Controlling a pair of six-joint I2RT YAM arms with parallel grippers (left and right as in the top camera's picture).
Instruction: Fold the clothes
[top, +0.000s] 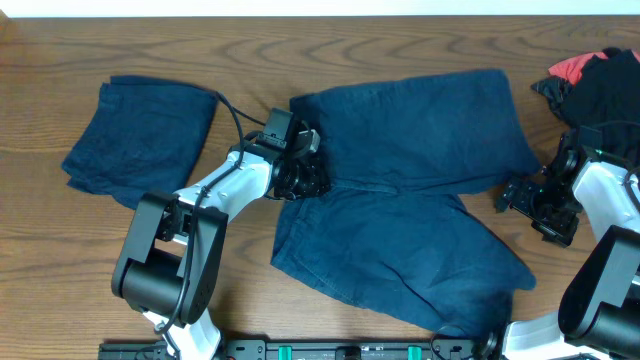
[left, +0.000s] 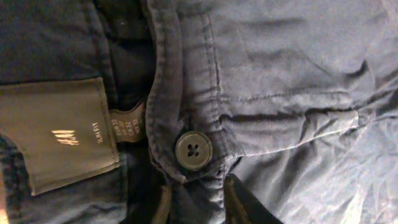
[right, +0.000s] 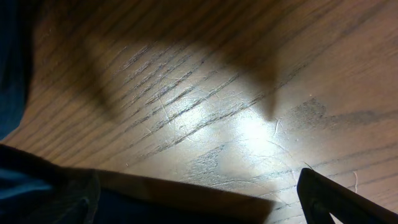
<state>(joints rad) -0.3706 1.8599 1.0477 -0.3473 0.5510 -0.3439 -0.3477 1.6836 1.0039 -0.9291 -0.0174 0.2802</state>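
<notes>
**Shorts (top: 420, 190) spread mid-bench (top: 60, 260), L hand (top: 300, 170) at waistband**

Folded bundle (top: 140, 140) lies to L, red/black heap (top: 600, 75) far R. Waistband end points L, legs fan R; long axis L-R. L hand fingers (left: 245, 202) flank fabric nr button (left: 193, 150); grip can't tell. R hand (top: 520, 195) wide open, empty, over bare wood.

Table: a brown wooden table (top: 60, 250) with wavy grain.
Shorts: big dark blue shorts of jeans-like cloth (top: 420, 130) lie spread out in the middle, with two wide legs going off to the right.
Bundle: a folded dark blue cloth bundle (top: 140, 135) lies at the left, apart from the shorts.
Left gripper: the black left gripper (top: 305, 170) sits on the shorts' left edge, at the waistband, by the button.
Right gripper: the black right gripper (top: 520, 200) is over bare wood, just beside the upper leg's end.
Pile: a black and red heap of clothes (top: 600, 75) sits in the top right corner.
</notes>
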